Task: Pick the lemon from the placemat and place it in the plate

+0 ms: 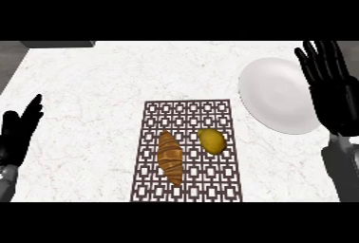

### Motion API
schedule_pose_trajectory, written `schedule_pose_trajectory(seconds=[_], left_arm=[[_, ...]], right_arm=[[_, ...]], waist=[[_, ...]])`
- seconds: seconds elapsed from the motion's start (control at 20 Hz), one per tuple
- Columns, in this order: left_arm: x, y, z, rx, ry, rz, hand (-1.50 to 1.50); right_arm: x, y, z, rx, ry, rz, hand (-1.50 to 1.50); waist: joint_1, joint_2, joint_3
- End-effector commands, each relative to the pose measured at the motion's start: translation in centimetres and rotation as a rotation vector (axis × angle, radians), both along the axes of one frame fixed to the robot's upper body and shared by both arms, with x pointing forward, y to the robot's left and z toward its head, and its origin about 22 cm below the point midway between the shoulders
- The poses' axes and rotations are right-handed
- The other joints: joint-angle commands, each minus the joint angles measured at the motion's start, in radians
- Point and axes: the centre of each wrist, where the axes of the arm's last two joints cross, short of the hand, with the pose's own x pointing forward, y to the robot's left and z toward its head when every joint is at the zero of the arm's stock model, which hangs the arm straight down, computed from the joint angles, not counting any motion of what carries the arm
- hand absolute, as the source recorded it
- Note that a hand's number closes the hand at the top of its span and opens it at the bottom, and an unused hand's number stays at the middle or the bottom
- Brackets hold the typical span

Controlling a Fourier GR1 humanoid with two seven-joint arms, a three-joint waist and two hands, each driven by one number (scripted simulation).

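Pale marbled worktop (91, 95). A brown lattice placemat (188, 109) lies at its middle, running down to the near edge. 2 things lie on the mat: a croissant (170, 157) lengthwise on the left half, and the lemon (212, 140) just beside it on the right half, close but apart. Nothing lies on top of the lemon.

A white plate (277, 95) sits on the worktop up and to the right of the mat, near the mat's far right corner, with nothing on it. A dark block (57, 43) shows at the far left corner.

My right hand (329, 90) is open, fingers straight and pointing away from me, covering the plate's right rim; I cannot tell whether it touches. The lemon lies well to its left and nearer to me, with the plate between them.

My left hand (17, 133) is open too, fingers up, resting at the left edge, well apart from the mat.
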Motion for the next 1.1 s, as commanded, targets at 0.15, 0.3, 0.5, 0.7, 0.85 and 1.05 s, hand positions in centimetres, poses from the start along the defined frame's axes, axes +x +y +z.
schedule_pose_trajectory(seconds=[0.15,0.3,0.5,0.7,0.85,1.05], left_arm=[[2.2,-4.7,1.3,-0.140,-0.136,-0.163,0.00],[2.5,-6.7,0.8,-0.224,-0.120,-0.204,0.00],[2.8,-9.4,0.3,-0.295,-0.156,-0.240,0.00],[3.0,-9.4,0.1,-0.313,-0.137,-0.244,0.00],[3.3,-8.1,-0.1,-0.295,-0.129,-0.227,0.00],[3.0,-8.9,0.4,-0.300,-0.133,-0.240,0.00]], right_arm=[[1.1,6.8,-6.7,0.230,0.240,0.481,1.50],[2.5,4.5,-0.4,-0.292,-0.010,0.501,1.50],[0.0,6.3,-14.5,0.316,0.416,0.477,-1.50],[0.6,3.7,-16.4,0.263,0.389,0.718,-1.50],[3.5,2.3,-14.1,0.128,0.322,0.807,-1.50],[3.9,0.5,-13.7,0.024,0.314,0.848,-1.50]], waist=[[0.111,0.035,0.001],[0.090,0.016,-0.015],[0.098,0.051,0.001],[0.093,0.035,0.001],[0.082,0.026,-0.001],[0.082,0.020,0.000]])
